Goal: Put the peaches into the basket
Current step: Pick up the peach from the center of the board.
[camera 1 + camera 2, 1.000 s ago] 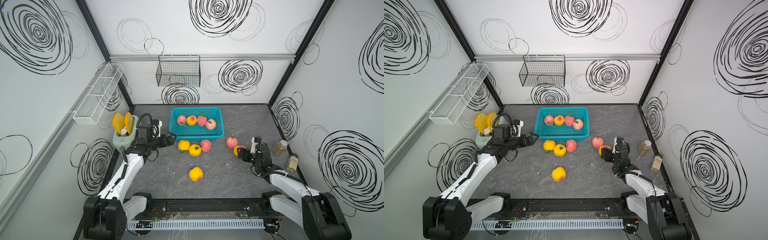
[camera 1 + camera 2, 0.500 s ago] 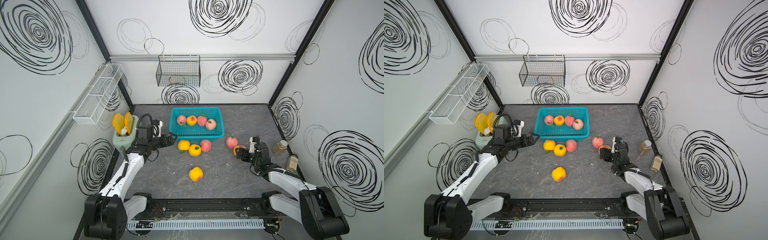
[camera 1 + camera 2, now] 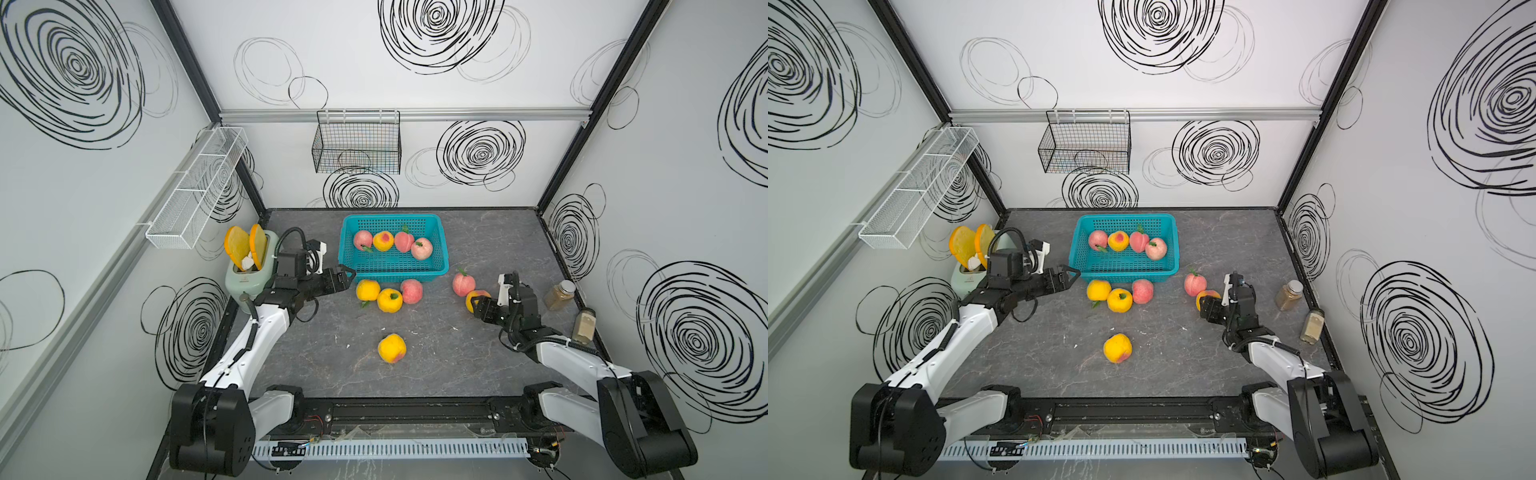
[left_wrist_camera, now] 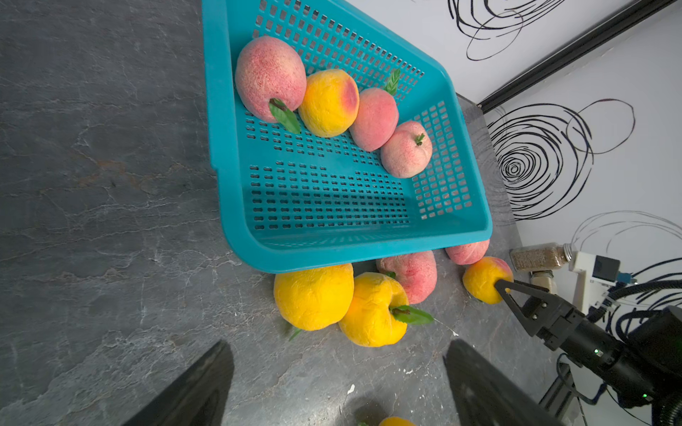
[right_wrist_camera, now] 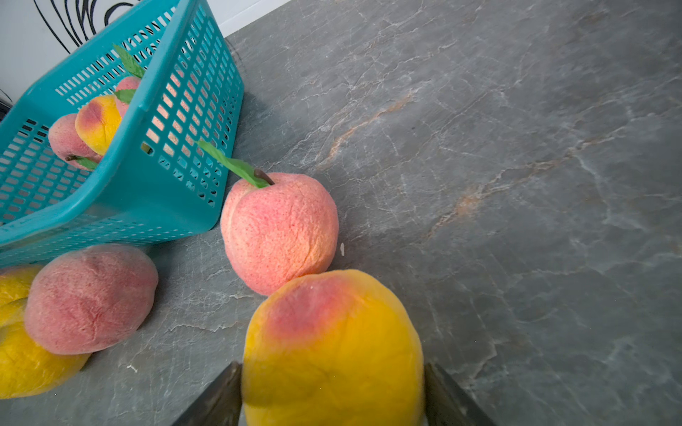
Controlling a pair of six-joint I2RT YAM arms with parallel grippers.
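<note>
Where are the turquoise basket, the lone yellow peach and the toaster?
Turquoise basket point(image 3: 395, 276): a top view, near wall.
Lone yellow peach point(image 3: 391, 348): a top view, its middle.
Toaster point(image 3: 245, 286): a top view, front face.

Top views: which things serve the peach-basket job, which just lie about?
Job: turquoise perforated plastic basket; round pink and yellow toy peaches, four inside, six outside.
Lying about: black wire basket; white mesh rack; pale green toaster holding toast slices; two clear spice jars.
</note>
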